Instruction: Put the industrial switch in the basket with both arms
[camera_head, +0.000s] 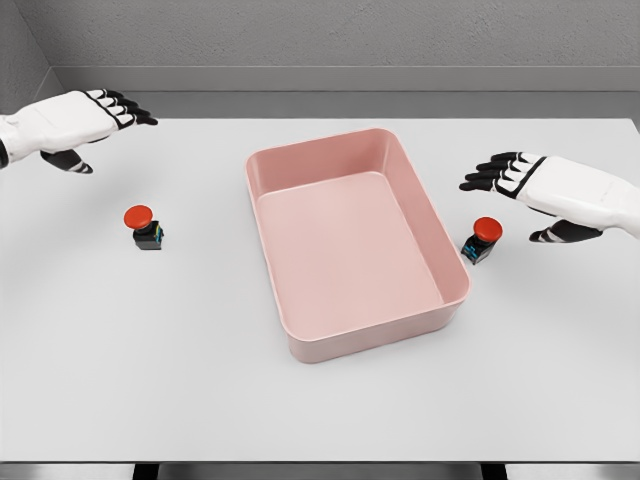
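Left hand fingers (118, 106): spread and relaxed, holding nothing; the left hand (75, 122) hovers above the bench at the far left, well apart from its switch.
Right hand fingers (492, 172): likewise apart and empty; the right hand (540, 185) hangs just above and beside its switch.
Left industrial switch (145, 228): upright on the bench, left of the basket, in the open.
Right industrial switch (481, 240): upright, just beside the basket's right wall.
Handling: probably light, rigid plastic; the red mushroom cap looks smooth, so pinching the squarer dark body below seems safer.
Basket (418, 190): pink, shallow, nothing inside.
Obstacles: the basket's right wall crowds the right switch, leaving little finger room on that side.
Bench (150, 350): white, flat.
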